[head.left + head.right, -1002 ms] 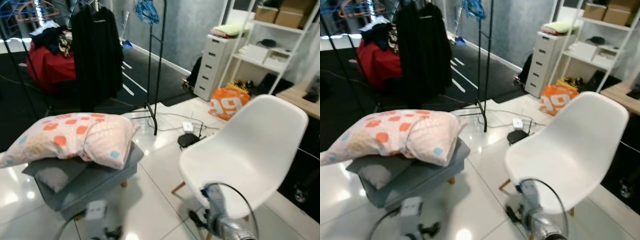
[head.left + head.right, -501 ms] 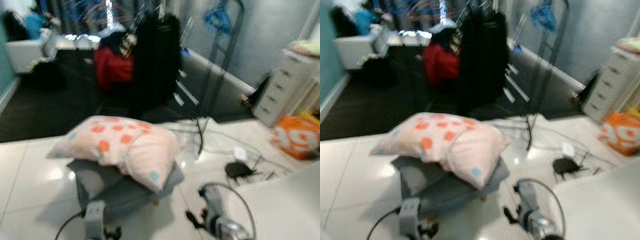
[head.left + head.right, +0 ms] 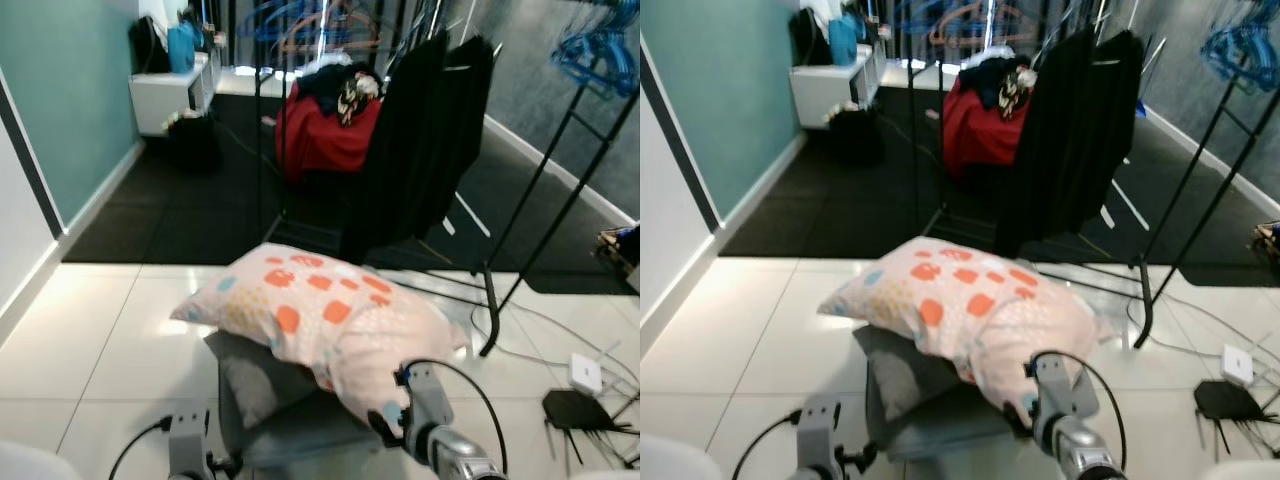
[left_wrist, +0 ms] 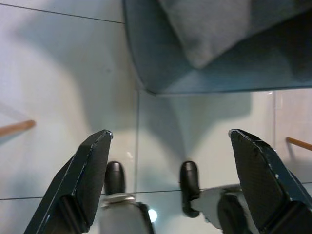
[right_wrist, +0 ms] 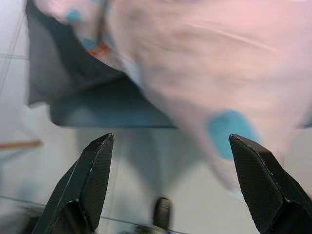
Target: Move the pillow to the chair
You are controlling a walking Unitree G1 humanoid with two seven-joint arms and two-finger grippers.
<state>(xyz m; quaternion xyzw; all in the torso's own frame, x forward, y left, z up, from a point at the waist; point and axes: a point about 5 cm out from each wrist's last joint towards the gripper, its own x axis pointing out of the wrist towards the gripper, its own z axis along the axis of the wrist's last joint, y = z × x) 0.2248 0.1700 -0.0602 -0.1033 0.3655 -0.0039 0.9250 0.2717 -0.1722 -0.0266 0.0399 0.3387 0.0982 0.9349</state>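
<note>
Both end effectors hang low in front of the robot with their black fingers spread wide and nothing between them: the left end effector (image 4: 170,146) looks down on pale floor tiles (image 4: 58,73) and the edge of the grey stool (image 4: 195,68), while the right end effector (image 5: 168,141) hovers just beside the pillow's lower corner, pink fabric and a blue dot blurred ahead of it. From the head views, the whole scene has swung compared with a second ago: the white chair that took up the right side then is gone from sight, and the pillow (image 3: 320,320) now sits dead centre, atop a grey cushion (image 3: 255,375) on the stool, in front of the clothes rack with the black garment (image 3: 420,140). That reads as the robot turning to face its pickup, not as anything being moved. The pillow itself is untouched and not yet gripped. The right wrist picture is smeared, so how close the fingers are to the fabric is probably near but hard to judge. Grasping comes next; the chair will then lie off to the robot's right.
</note>
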